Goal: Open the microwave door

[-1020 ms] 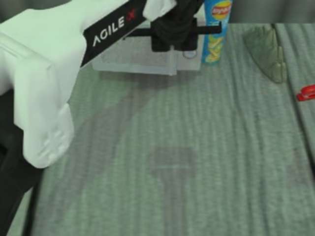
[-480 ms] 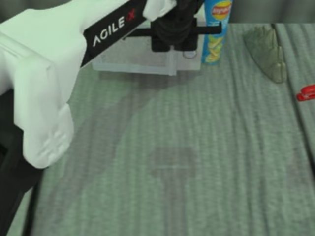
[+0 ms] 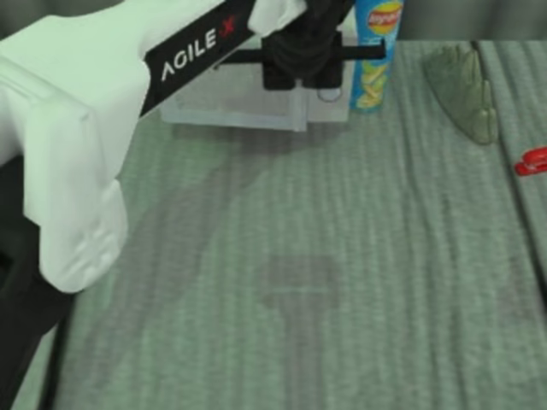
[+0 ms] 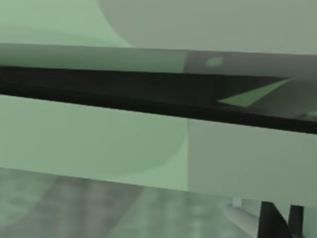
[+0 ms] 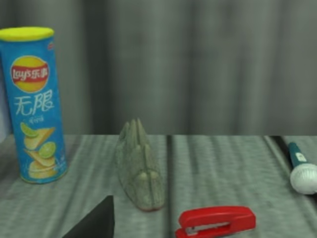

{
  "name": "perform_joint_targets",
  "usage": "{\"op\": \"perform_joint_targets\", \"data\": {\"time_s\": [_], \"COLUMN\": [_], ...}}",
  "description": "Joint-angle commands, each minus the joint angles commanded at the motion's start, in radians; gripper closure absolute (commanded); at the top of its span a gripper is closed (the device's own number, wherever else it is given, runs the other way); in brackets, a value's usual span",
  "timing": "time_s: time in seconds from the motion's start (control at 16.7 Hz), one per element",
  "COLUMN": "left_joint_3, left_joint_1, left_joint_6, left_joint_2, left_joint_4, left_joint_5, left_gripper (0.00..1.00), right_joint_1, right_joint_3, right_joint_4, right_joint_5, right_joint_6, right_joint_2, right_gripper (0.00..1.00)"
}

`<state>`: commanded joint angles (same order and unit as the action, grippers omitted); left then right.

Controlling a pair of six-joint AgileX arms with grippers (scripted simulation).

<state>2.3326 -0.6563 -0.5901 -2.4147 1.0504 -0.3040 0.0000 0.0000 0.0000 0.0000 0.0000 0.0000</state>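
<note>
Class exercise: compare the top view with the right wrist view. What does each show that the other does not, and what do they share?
Only the top view shows the left arm reaching over the microwave at the table's far edge. Only the right wrist view shows a blue and white handled tool and the curtain backdrop. Both show the blue crisp can, the grey-green ridged object, the red stapler and the table.
</note>
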Motion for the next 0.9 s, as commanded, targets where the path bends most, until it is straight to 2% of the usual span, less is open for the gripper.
{"op": "perform_joint_targets", "data": {"time_s": [0.42,0.9], "left_joint_3": [-0.205,-0.214], "left_joint_1": [0.008,0.009], "left_joint_6": [0.084,0.088], "left_joint_2": [0.117,0.123], "left_joint_4": [-0.107,-0.113], "left_joint_5": [0.029,0.031], "left_gripper": [1.00,1.00], "right_joint_1": [0.000,0.000], "right_joint_3": [0.000,0.000], "right_joint_4": [0.000,0.000], "right_joint_5": [0.000,0.000], "right_joint_6": [0.000,0.000], "right_joint_2": [0.000,0.000], "right_gripper": [0.00,0.00]}}
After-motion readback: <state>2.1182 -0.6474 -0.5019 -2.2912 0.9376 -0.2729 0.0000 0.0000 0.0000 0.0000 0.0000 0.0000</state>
